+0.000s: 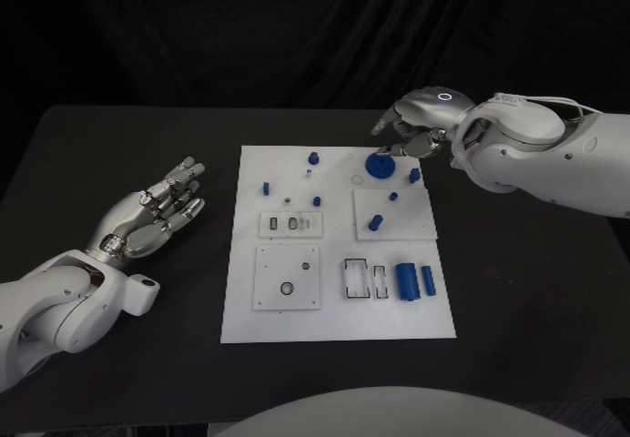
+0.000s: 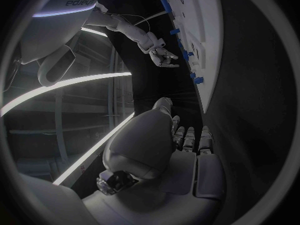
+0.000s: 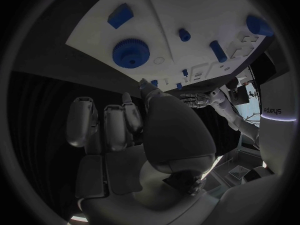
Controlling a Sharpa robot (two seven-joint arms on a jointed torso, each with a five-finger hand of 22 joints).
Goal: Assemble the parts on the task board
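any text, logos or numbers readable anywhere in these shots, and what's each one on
"sharpa", seen upside down: on the robot's white body, in the left wrist view.
"sharpa", upside down: on the white body, in the right wrist view.
Task board: no print that can be read on it.
Right hand, left hand: no lettering to be seen.
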